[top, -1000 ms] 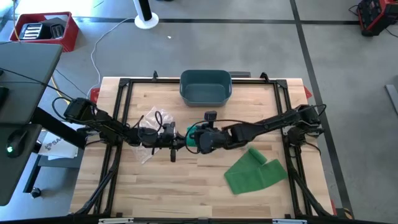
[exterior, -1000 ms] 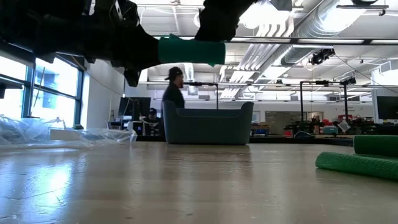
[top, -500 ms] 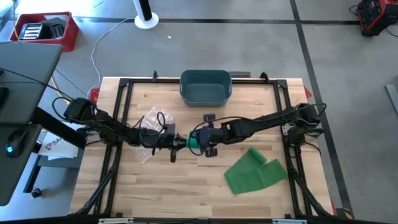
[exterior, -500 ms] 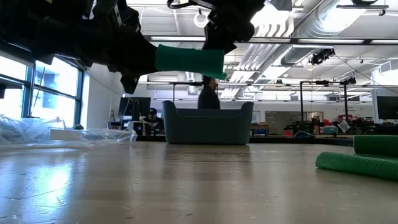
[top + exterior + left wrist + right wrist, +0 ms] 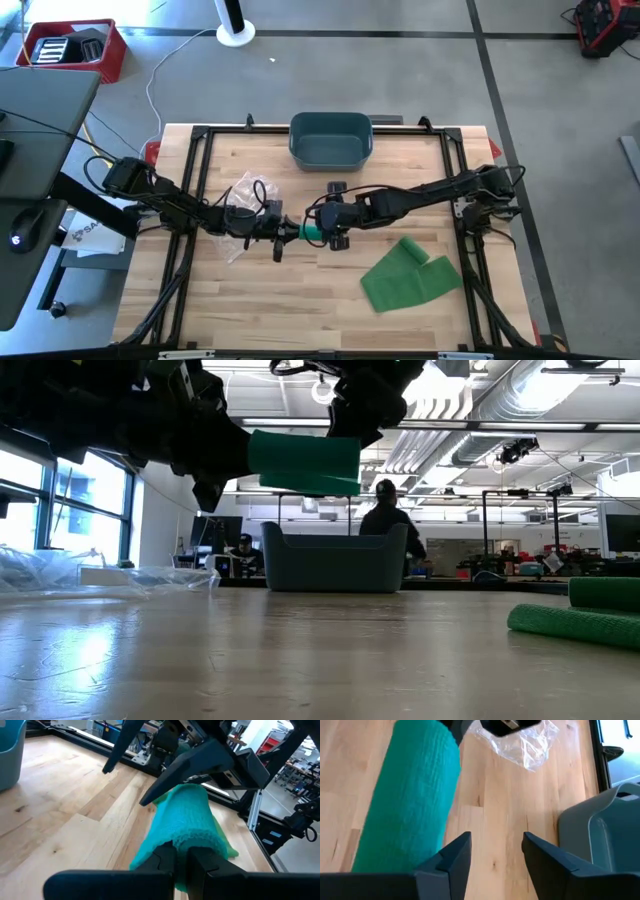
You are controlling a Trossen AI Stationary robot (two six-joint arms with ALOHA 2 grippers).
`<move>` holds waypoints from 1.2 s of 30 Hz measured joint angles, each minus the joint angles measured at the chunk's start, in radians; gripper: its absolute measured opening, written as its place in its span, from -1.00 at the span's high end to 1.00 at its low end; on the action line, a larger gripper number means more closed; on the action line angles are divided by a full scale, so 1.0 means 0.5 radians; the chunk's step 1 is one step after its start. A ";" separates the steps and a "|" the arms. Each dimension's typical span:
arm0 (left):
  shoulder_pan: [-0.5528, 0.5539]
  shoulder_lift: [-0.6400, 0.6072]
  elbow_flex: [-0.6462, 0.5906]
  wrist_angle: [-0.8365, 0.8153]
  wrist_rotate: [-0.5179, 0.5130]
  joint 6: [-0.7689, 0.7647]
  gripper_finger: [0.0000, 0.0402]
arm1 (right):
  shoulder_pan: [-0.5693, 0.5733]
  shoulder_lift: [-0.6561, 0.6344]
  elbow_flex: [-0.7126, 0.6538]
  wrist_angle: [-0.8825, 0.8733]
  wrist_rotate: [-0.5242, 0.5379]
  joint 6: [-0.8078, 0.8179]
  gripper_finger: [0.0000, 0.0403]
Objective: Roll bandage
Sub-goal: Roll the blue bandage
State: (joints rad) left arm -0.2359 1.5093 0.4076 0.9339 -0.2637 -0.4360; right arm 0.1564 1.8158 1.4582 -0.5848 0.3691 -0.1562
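The left gripper (image 5: 287, 229) was clamped on the teal knitted bandage roll (image 5: 311, 233) above the wooden desk (image 5: 300, 300); the right gripper (image 5: 332, 226) stood open beside the roll.

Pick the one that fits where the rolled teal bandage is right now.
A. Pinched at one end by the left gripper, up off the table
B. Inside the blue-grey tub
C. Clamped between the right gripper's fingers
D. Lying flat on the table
A: the left gripper is shut on the end of the bandage roll, which the low view shows in the air, while the right gripper stands open beside it.
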 joint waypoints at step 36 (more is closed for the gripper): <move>0.172 -0.111 -0.001 0.588 0.577 0.216 0.95 | 0.862 -0.747 -1.244 2.096 0.739 -0.264 0.32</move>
State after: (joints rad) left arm -0.1497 1.4536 0.4072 1.2280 0.0248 -0.3279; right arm 0.5872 1.4426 0.8362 0.4630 0.7384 -0.2880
